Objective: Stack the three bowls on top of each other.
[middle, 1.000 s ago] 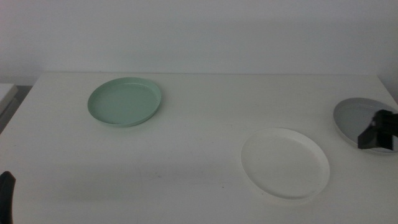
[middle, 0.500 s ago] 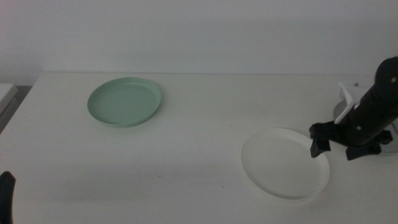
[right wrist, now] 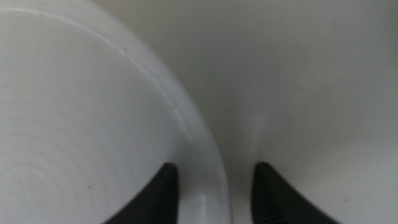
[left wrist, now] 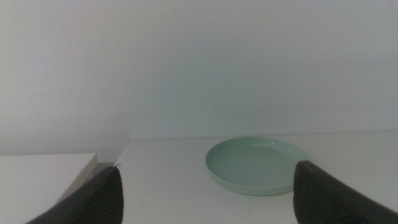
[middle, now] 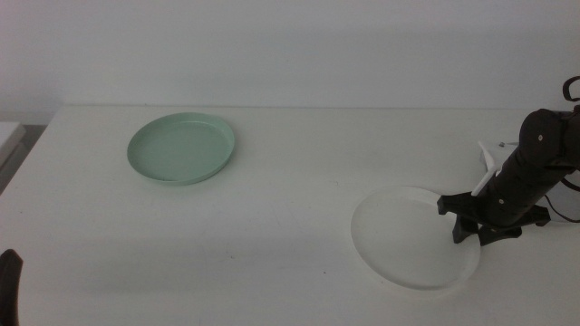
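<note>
The mint green bowl (middle: 182,148) lies at the far left of the table and shows ahead of the left jaws as the green bowl (left wrist: 257,163). At the near right lies the white bowl (middle: 408,237). My right gripper (middle: 469,222) is down at this bowl's right edge. In the right wrist view the right gripper (right wrist: 214,186) is open, one jaw inside and one outside the white bowl's rim (right wrist: 186,124). The grey bowl is hidden behind the right arm. My left gripper (left wrist: 211,199) waits open and empty at the table's near left corner (middle: 7,281).
A white ledge (middle: 9,136) adjoins the table's left side, seen also as the ledge (left wrist: 43,171). A pale wall rises behind the table's far edge. The right arm (middle: 535,163) stands over the table's right end.
The right arm has come in from the right edge, passed over the grey bowl and dropped its open gripper onto the white bowl's right rim. The left arm has not moved.
</note>
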Controlling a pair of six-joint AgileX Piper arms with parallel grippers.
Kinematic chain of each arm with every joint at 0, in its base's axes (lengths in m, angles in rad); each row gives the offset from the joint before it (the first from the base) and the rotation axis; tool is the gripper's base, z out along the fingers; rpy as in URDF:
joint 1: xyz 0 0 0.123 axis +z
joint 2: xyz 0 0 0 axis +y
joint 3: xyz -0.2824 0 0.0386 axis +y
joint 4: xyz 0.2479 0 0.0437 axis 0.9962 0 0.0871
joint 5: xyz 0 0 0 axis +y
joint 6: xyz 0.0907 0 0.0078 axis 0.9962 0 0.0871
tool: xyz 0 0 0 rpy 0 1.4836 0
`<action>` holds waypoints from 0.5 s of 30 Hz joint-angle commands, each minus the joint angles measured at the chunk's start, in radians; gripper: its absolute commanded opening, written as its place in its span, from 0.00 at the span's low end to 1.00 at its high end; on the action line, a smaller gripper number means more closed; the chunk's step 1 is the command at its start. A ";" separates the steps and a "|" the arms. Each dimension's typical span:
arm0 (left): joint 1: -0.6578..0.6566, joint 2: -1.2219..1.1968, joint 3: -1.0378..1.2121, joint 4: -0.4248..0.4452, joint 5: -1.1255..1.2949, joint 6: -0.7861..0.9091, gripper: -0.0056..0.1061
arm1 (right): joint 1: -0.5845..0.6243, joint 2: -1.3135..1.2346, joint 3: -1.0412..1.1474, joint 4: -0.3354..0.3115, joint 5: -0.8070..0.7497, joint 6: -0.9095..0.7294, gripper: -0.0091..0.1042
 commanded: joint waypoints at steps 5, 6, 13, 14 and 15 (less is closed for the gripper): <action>-0.002 -0.003 0.001 0.001 -0.013 -0.005 0.89 | 0.002 0.012 -0.002 -0.001 -0.003 0.001 0.20; -0.002 -0.003 0.001 0.001 -0.013 -0.005 0.89 | 0.002 0.012 -0.002 -0.007 -0.001 0.001 0.14; -0.002 -0.003 0.001 0.001 -0.013 -0.005 0.89 | 0.002 -0.010 -0.066 -0.001 0.063 0.013 0.06; -0.002 -0.003 0.001 0.001 -0.013 -0.005 0.89 | 0.002 -0.016 -0.093 -0.001 0.086 0.013 0.06; -0.002 -0.003 0.001 0.001 -0.013 -0.005 0.89 | 0.002 -0.021 -0.117 0.002 0.112 0.013 0.06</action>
